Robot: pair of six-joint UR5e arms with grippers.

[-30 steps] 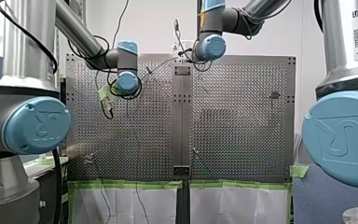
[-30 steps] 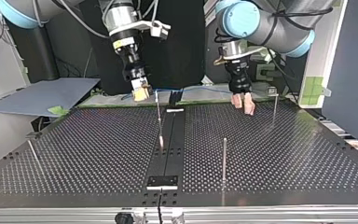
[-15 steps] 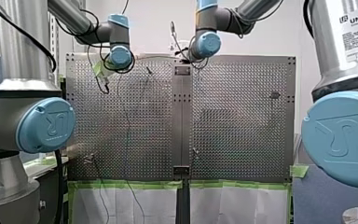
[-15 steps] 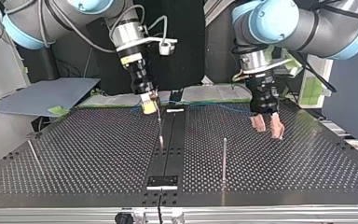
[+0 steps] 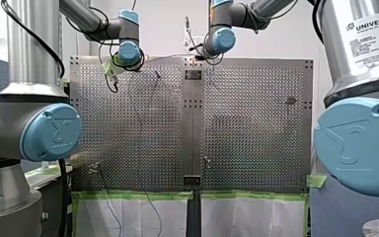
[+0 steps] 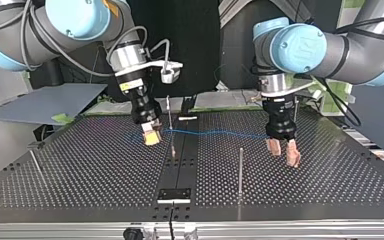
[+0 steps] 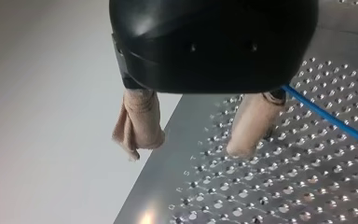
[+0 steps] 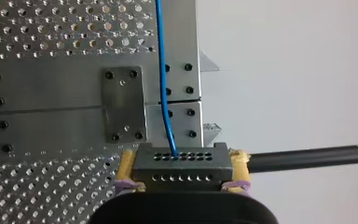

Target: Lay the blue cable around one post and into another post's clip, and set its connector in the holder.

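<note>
early days imo. right pincer (image 6: 151, 137) clamped on connector (image 8: 181, 169), just beside centre post (image 6: 169, 122). left pincer (image 7: 191, 140) spread wide, gripping nothing, well off on post's other side; cable (image 6: 220, 132) runs close by one finger (image 7: 251, 121). cable hangs above desk (image 6: 305, 190), nearly straight, long axis crossways: connector end one side of post, other end toward left pincer. not looped round any post, not clipped, connector not parked. all three steps left, i'd say.
</note>
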